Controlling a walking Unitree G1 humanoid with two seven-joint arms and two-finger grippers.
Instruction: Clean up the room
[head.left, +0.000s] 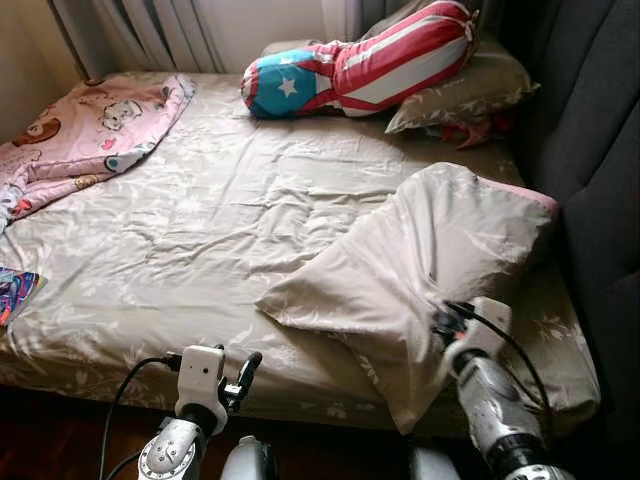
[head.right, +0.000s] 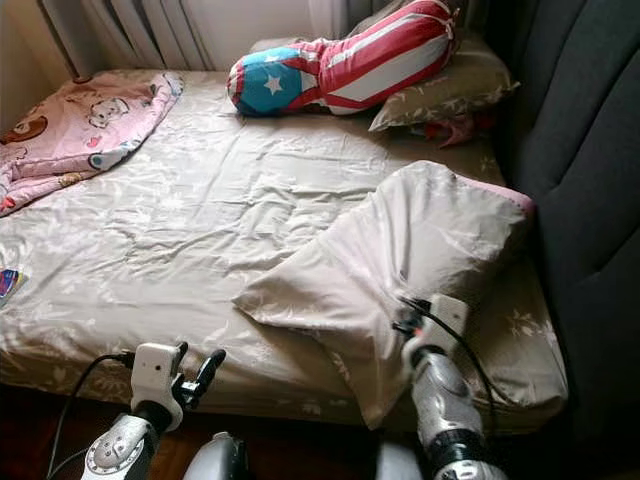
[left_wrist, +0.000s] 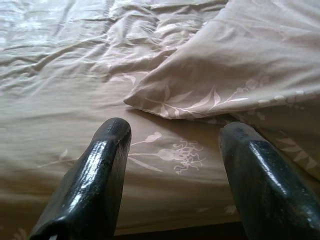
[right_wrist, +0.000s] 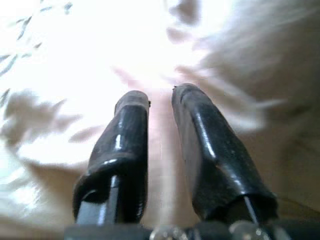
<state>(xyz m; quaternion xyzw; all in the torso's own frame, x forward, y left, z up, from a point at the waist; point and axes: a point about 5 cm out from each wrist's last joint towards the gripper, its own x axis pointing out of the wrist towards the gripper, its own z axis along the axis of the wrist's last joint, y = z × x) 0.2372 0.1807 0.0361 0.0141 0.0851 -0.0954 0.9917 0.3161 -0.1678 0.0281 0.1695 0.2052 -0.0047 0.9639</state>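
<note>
Though cut off at the lower edge, counted two arms and two grippers. Found the left gripper (head.left: 243, 375) just before the near edge of the bed (head.left: 200, 230), touching nothing, its two black fingers (left_wrist: 95, 175) well apart above the beige flowered sheet. Found the right gripper (right_wrist: 160, 95) at the near right part of the bed, with its tips at the loose end of the near pillow (head.left: 420, 270) in the head views. Saw in the right wrist view, blurred and over-bright, both fingers nearly together with a thin fold of the pale cloth pinched between them. Could see this pillow lying slanted across the right side of the bed, with a pink edge showing at its far end beside the dark headboard (head.left: 600, 150).

Noticed at the left border one colourful thing (head.left: 15, 290), mostly cut off and not possible to identify. Farther on the left, saw one pink blanket (head.left: 90, 130) with cartoon figures, also partly out of frame. At the far end, counted one second pillow (head.left: 470, 90) in the same beige cloth, and one bolster (head.left: 370, 60) with red and white stripes and white stars on blue, leaning on it. Under that pillow, made out something reddish (head.left: 470, 130), too hidden to name. Behind all, saw curtains (head.left: 150, 30), cut off above.
</note>
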